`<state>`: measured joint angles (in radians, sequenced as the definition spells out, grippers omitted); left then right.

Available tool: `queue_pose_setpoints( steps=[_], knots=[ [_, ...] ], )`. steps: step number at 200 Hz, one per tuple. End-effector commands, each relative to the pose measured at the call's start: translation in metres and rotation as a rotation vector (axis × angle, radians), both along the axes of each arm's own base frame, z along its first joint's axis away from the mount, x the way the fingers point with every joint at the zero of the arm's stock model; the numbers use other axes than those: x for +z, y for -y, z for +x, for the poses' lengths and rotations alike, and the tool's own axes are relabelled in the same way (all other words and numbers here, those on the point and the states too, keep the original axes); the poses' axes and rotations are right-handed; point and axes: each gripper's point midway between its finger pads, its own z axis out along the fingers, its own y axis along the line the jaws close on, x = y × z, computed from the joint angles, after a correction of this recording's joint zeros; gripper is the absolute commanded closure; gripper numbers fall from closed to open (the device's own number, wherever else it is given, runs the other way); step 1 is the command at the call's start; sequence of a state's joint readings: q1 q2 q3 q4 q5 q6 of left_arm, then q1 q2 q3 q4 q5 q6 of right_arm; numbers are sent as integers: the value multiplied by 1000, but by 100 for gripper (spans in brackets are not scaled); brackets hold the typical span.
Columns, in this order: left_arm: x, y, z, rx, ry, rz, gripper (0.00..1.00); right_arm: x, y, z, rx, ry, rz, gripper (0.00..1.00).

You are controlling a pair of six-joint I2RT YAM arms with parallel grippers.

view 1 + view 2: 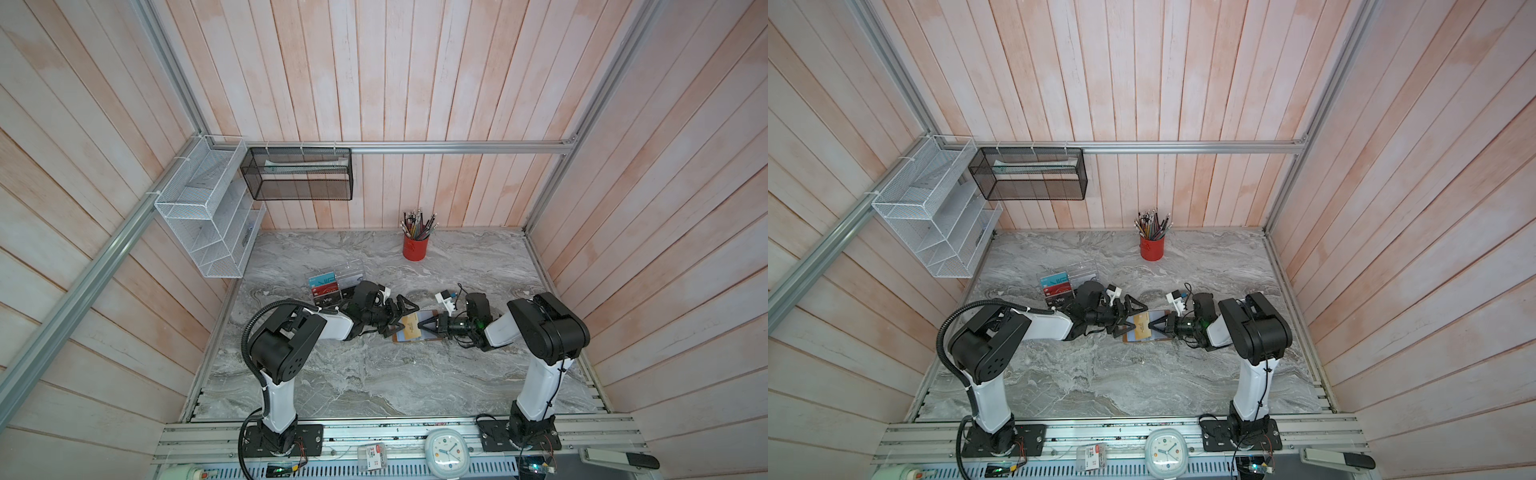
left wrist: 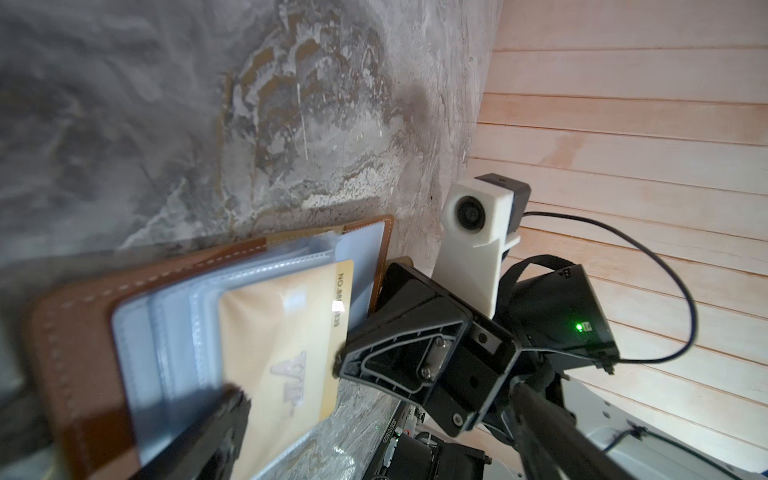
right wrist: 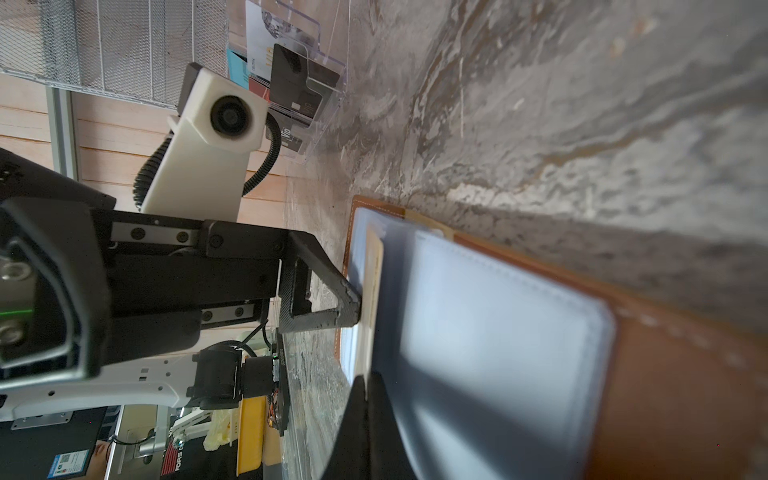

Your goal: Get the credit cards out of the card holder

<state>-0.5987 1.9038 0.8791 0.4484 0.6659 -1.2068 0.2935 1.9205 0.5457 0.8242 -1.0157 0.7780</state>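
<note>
Grey-veined marble table [image 1: 374,374], mostly bare. Clear acrylic rack [image 1: 334,284] with teal, red and black cards sits just behind the left arm's wrist. Red pencil cup [image 1: 414,247] stands at the back wall, well apart from the work. White mesh rack [image 1: 203,216] and black mesh basket [image 1: 299,174] hang on the walls, off the table. Nothing lies between the two arms but the card holder [image 1: 415,337], open flat near mid-table with its pale sleeves fanned upward. The gold card [image 1: 410,326] sticks partway out of a sleeve toward the right arm. Left gripper [image 1: 401,322] is spread wide over the holder's left edge; in the right wrist view one finger [image 3: 347,301] tip meets the sleeve stack beside the card. Right gripper [image 1: 424,326] is fully closed, its tip against the gold card's free edge; whether it pinches the card or only touches it, cannot tell. No other card can be made out in the sleeves. The holder lies well in from every table edge, with open marble in front and to the right.
</note>
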Motion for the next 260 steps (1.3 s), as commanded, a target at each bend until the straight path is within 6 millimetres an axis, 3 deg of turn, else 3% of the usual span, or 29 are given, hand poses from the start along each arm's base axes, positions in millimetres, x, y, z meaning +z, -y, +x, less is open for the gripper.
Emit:
queue_pose_setpoints(
  steps=[1, 116, 260],
  knots=[
    [-26, -9, -4, 20, -25, 74, 0, -6, -1, -8, 18, -12, -5, 100],
    [-56, -23, -20, 22, -76, 136, 0, -2, 5, -6, 8, -4, -29, 100],
    [-61, -32, -22, 26, -72, 160, 0, 14, 24, 3, -56, 50, -52, 100]
  ],
)
